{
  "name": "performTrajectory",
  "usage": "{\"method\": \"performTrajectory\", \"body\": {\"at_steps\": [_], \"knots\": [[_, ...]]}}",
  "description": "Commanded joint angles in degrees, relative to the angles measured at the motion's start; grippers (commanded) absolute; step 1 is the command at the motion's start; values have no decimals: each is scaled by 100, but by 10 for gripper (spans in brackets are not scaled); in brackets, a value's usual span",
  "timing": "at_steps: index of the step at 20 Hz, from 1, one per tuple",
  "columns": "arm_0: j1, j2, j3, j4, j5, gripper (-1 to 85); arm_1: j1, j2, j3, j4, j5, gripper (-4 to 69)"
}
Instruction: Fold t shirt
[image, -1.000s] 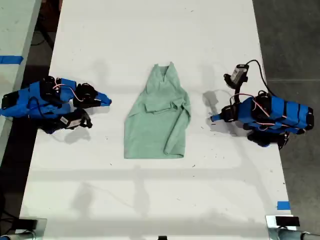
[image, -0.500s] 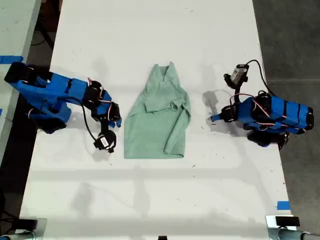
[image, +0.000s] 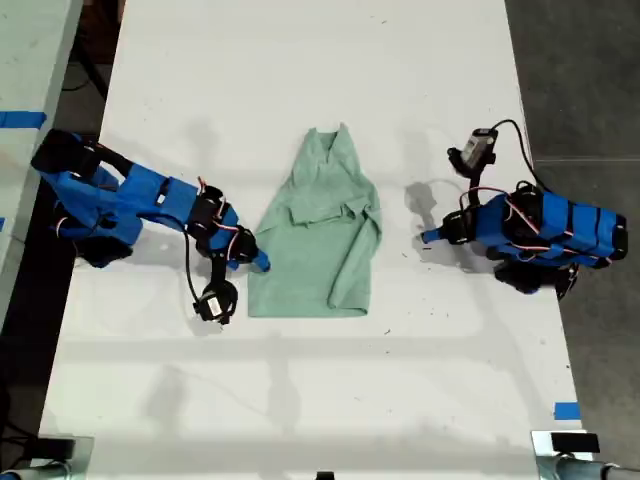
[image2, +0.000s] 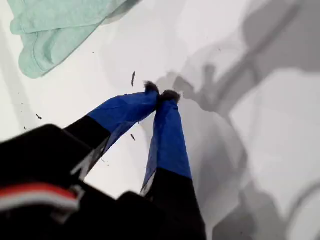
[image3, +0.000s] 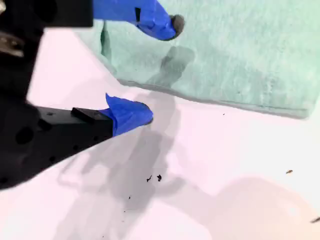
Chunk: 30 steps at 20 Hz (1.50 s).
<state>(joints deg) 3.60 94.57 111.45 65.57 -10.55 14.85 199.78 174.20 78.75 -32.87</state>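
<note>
Shirt: the t shirt (image: 318, 228) lies mid-table (image: 300, 400), partly folded, sleeves turned in over the body, neck toward 12 o'clock in the exterior view, hem toward 6.
Second claw: my second gripper (image3: 157, 67) is released, jaws spread wide; one tip hangs over the cloth, the other over bare table, straddling the shirt's edge (image3: 200, 97) near the hem corner.
Where that is: about 8 o'clock of the shirt in the exterior view, right at the cloth's border (image: 258, 262).
First claw: my first gripper (image2: 161, 95) is clenched on nothing, tips pressed together, over bare table at roughly 3 o'clock of the shirt, clear of the cloth.
Step in hand, as I read it: pinching that hem-side edge, ready to fold it inward across the body.
Doing it well: drop until the lower tip slides under the fabric, then close; take every layer at the edge, not just the top one.
Watch for: a shallow bite would likely slip and drag the folded sleeves open.
Other arm: I'd bring it to the other end of that edge so it lifts level.
</note>
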Motion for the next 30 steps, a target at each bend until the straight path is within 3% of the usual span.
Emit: {"method": "performTrajectory", "body": {"at_steps": [1, 4, 7, 9, 12, 16, 18, 24, 30], "knots": [[-123, -141, -466, -176, 70, 214, 0, 88, 290, 9, -88, 22], [-211, -729, -694, -299, 79, 176, 0, 88, 290, 9, -88, 22], [-211, -1538, -1266, -185, 88, 35, -9, 88, 290, 9, -88, 22], [-202, -1784, -1661, 35, 88, -3, -9, 88, 290, 9, -88, 22], [-158, -1898, -2470, 721, 44, -3, -9, 88, 290, 9, -88, 22], [-132, -2294, -4447, 2153, 97, -3, -9, 88, 290, 9, -88, 22], [-141, -2180, -4966, 2329, 229, -3, -9, 88, 290, 9, -88, 22], [-404, -2065, -5344, 2004, 668, -3, 0, 88, 290, 9, -97, 22], [-624, -2382, -5361, 633, 1336, -3, 9, 88, 290, 9, -97, 22]]}}
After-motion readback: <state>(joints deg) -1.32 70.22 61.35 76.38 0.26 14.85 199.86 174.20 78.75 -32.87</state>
